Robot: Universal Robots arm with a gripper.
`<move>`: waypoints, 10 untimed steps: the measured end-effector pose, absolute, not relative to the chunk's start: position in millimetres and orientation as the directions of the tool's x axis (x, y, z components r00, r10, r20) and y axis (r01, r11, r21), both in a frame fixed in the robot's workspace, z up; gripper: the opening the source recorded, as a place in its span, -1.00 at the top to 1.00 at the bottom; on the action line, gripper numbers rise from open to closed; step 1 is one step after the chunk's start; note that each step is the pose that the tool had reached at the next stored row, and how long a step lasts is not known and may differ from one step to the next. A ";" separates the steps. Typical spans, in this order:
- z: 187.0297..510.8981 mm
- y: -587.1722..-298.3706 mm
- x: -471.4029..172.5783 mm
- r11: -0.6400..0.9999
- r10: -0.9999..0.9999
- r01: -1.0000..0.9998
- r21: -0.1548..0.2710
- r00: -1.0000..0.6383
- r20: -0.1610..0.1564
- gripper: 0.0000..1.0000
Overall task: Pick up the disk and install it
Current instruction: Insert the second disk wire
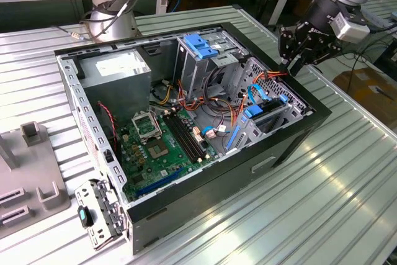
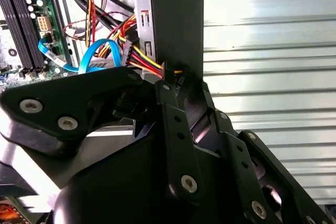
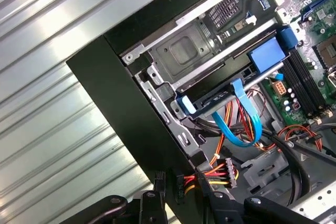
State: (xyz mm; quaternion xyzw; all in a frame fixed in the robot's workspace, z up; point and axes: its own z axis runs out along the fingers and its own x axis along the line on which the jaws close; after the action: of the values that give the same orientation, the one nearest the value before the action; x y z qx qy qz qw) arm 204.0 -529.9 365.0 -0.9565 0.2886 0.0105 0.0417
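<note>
Since the disk [image 3: 210, 51] sits flat in its bay at the case's front corner, blue rail [image 3: 265, 56] alongside, it looks stiff, fairly heavy and shock-sensitive, best held by that rail. The pincer [image 1: 296, 60], hovering over the case wall [image 3: 131, 108], is partly open; blue cables [image 3: 239, 124] and power wires [image 3: 223, 169] crowd the bay

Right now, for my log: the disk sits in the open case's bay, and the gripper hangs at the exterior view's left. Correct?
No. The exterior view shows the gripper at its right, above the edge of the case; the disk does sit in the bay.
</note>
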 end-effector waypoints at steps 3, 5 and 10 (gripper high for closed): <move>365.0 -530.0 204.1 -0.830 -0.551 -0.553 -0.073 0.833 -0.044 0.28; 365.9 -530.0 204.1 -0.830 -0.551 -0.553 -0.073 0.833 -0.044 0.28; 366.8 -530.0 202.9 -0.830 -0.551 -0.550 -0.091 0.834 -0.015 0.28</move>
State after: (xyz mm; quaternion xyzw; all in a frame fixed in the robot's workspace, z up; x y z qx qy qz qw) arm 202.9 -530.0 366.8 -0.9566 0.2878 -0.0057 0.0459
